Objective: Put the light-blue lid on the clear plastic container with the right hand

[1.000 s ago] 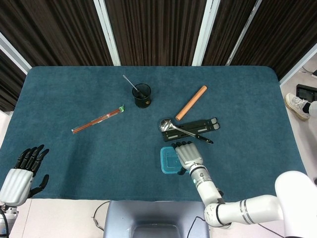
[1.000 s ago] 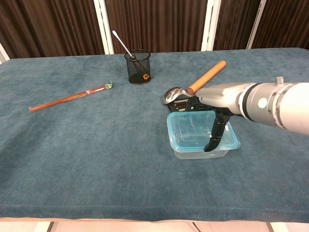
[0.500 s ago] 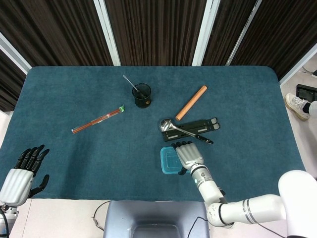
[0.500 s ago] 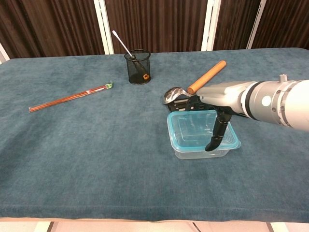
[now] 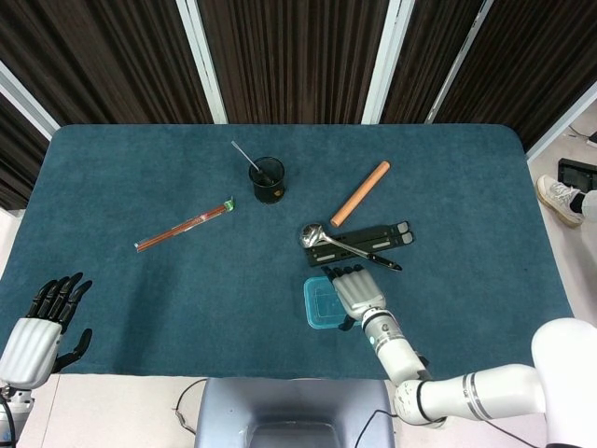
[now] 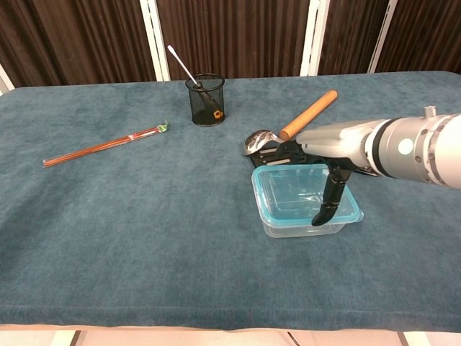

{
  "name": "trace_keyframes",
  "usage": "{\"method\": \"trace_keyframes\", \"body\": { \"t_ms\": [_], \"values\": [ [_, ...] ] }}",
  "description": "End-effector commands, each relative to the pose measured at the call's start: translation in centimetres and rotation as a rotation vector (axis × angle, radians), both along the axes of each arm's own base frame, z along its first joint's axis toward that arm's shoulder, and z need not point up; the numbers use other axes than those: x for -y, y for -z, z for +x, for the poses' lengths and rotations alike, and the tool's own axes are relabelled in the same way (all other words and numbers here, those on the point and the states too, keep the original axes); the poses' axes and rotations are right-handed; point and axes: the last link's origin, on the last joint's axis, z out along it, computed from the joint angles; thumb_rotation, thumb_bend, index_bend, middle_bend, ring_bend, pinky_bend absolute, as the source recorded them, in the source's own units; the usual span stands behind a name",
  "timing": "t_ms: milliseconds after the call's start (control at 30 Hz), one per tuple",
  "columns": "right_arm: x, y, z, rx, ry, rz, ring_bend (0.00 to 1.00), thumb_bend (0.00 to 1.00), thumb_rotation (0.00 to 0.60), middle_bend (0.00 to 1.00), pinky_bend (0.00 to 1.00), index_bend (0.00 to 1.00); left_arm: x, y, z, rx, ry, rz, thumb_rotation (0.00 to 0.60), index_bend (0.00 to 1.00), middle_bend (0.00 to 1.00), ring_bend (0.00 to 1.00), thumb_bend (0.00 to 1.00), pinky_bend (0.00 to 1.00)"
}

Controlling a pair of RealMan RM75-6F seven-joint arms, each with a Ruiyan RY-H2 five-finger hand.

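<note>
Light-blue lid sits atop the clear plastic container near the table's front edge, apparently seated, so the task looks all but finished; only withdrawal seems left. The right hand lies flat over it, fingers extended downward, gripping nothing visible. A ladle lies just behind. The left hand idles, fingers apart.

head view: high above the near edge, looking steeply down, far enough to take in the whole surface | chest view: low at the near edge, facing obliquely down across toward the dark curtains, closer in | shared: mesh cup, rolling pin, container, right hand
</note>
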Motion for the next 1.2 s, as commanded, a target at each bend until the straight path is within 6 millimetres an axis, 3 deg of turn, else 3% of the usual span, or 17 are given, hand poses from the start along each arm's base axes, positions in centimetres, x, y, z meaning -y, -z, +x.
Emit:
{"method": "trace_keyframes", "body": {
  "t_ms": [33,433,1067,1200],
  "values": [
    [0.0,0.0,0.0,-0.002,0.000,0.005,0.19,0.15,0.600,0.23,0.26,0.08,0.0,0.0,0.0,0.000,0.000,-0.001,0.600,0.00,0.00,0.00,0.44,0.08],
    [0.0,-0.2,0.1,-0.002,-0.005,-0.004,0.12,0.15,0.600,0.15,0.19,0.00,0.1,-0.1,0.0,0.004,0.002,0.002,0.600,0.00,0.00,0.00,0.44,0.08],
    [0.0,-1.8,0.5,0.055,-0.030,-0.015,0.10,0.15,0.600,0.11,0.17,0.00,0.0,-0.1,0.0,0.006,0.000,0.004,0.600,0.00,0.00,0.00,0.44,0.08],
    [-0.4,-2.5,0.9,0.078,-0.068,-0.020,0.09,0.15,0.600,0.11,0.17,0.06,0.0,-0.1,0.0,0.005,-0.001,0.004,0.600,0.00,0.00,0.00,0.44,0.08]
  ]
}}
